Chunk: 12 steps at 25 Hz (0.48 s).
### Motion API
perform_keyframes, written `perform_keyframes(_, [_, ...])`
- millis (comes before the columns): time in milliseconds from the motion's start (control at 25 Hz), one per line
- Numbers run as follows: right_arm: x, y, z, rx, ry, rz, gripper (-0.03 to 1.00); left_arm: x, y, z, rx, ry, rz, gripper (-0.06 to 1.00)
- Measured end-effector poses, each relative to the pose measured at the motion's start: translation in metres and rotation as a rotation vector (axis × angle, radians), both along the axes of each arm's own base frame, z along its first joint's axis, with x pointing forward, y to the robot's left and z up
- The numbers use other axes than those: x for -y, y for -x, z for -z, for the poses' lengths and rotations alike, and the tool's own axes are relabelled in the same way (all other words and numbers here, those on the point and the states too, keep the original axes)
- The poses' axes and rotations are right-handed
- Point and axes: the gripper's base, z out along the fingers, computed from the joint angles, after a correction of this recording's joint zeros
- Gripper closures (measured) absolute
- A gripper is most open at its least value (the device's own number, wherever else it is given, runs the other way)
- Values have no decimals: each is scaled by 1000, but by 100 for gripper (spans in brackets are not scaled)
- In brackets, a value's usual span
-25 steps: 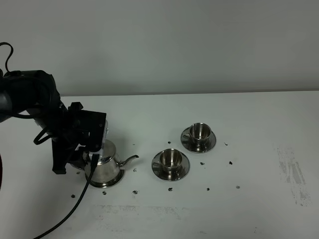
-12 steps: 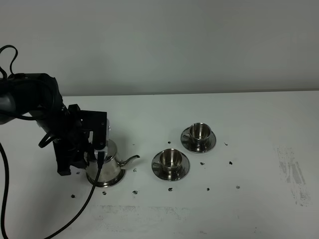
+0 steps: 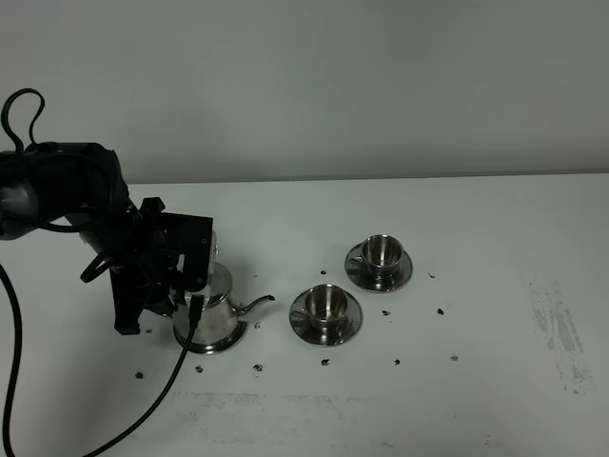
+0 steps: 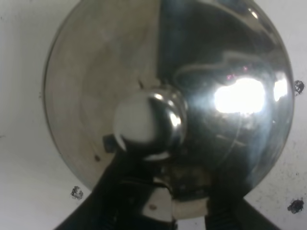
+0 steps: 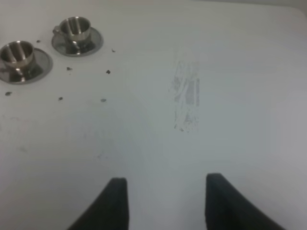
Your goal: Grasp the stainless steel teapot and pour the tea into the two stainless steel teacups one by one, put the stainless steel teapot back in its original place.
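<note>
White table (image 3: 495,286); left fingers (image 4: 109,203) seemingly clasp the steel teapot (image 3: 213,320), upright.

Saw mirror-bright polished steel on the teapot (image 3: 211,316) and cups (image 3: 326,303). Found the table (image 3: 476,248) matt white, scuffed, speckled.

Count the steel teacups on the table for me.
2. The near teacup stands just right of the spout of the teapot; the far teacup stands behind it and further right. The left arm seems able to hide another.
</note>
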Motion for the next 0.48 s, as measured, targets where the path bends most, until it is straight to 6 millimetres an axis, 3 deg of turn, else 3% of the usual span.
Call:
perform_keyframes(120, [0, 0, 0, 0, 0, 0, 61, 0, 0, 0, 0, 0, 0, 59])
perform_keyframes(240, [0, 0, 0, 0, 0, 0, 61, 0, 1, 0, -5, -1, 2, 73])
perform_keyframes(480, [0, 0, 0, 0, 0, 0, 61, 1, 0, 0, -4, 4, -4, 73])
